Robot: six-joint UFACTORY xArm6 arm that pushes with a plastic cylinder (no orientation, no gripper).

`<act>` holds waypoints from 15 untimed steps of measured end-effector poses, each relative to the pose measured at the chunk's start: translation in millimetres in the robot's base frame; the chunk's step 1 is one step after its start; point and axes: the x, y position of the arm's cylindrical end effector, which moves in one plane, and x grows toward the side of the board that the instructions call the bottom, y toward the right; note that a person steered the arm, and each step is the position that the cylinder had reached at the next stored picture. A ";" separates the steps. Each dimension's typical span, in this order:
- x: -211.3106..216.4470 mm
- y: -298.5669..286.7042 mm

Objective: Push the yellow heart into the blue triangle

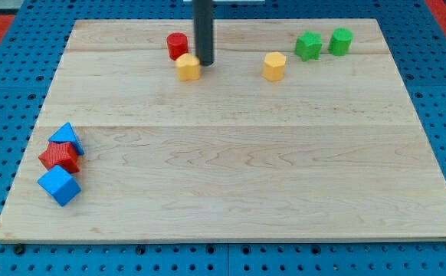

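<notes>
The yellow heart [188, 67] lies near the view's top, left of centre, just below a red cylinder [178, 45]. My tip [204, 63] stands right against the heart's right side. The blue triangle [66, 137] is far off at the view's left edge, at the top of a small cluster of blocks.
A red star-like block [60, 157] touches the triangle from below, with a blue cube [59, 185] under it. A yellow hexagon [274, 66] lies right of my tip. Two green blocks [309, 45] [340, 41] sit at the top right. The wooden board [231, 192] rests on a blue grid.
</notes>
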 end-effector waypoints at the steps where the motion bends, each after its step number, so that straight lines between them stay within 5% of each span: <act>1: 62.2 -112.4; 2: 52.3 -84.4; 3: 1.7 -128.4; 4: 21.0 -178.1; 6: 76.3 -87.6; 7: 95.3 -134.2; 9: 37.1 -179.4; 10: 80.8 -201.0; 12: 45.3 -150.3; 14: 100.9 -153.9; 15: 45.9 -78.7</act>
